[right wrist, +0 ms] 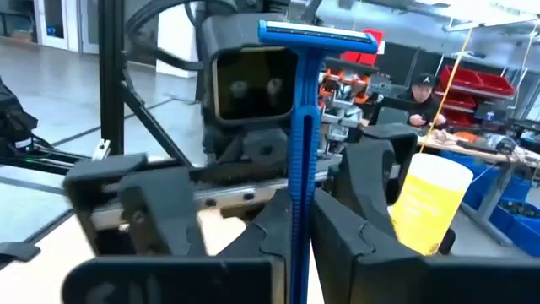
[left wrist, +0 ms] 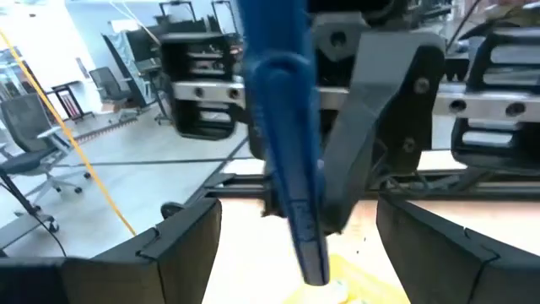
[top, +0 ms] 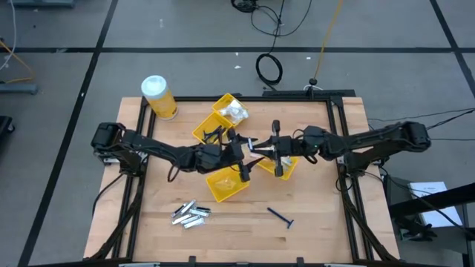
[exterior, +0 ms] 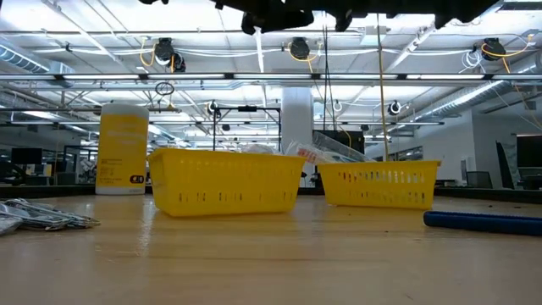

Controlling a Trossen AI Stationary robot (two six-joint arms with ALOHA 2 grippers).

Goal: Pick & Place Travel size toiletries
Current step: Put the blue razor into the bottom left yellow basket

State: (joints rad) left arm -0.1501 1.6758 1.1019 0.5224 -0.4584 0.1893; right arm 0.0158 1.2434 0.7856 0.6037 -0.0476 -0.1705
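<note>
My right gripper [top: 261,148] [right wrist: 305,232] is shut on a dark-blue razor [right wrist: 300,127] over the middle of the table, above the yellow trays. The razor's head [right wrist: 316,34] is at the top. My left gripper [top: 241,150] [left wrist: 299,228] faces it from the left, open. Its fingers stand on either side of the razor's handle [left wrist: 291,169] without touching it. A second blue razor [top: 280,216] and a group of silver-grey tubes [top: 191,213] lie on the table near the front. White packets [top: 236,111] lie in the far tray. My right gripper pinches the razor's handle [right wrist: 297,198] between its two fingers [right wrist: 346,241], well below the head. The fingers come level from the table's right and lie across the handle. The razor stands upright, head up, lifted clear, and its lower end [left wrist: 312,270] hangs free.
Four yellow trays stand mid-table: one far [top: 223,113], one next to it by my left gripper, one near [top: 226,185], one under my right gripper [top: 288,165]. A yellow jar with a white lid [top: 157,96] stands at the far left. One person sits at a desk in the room beyond [right wrist: 418,89].
</note>
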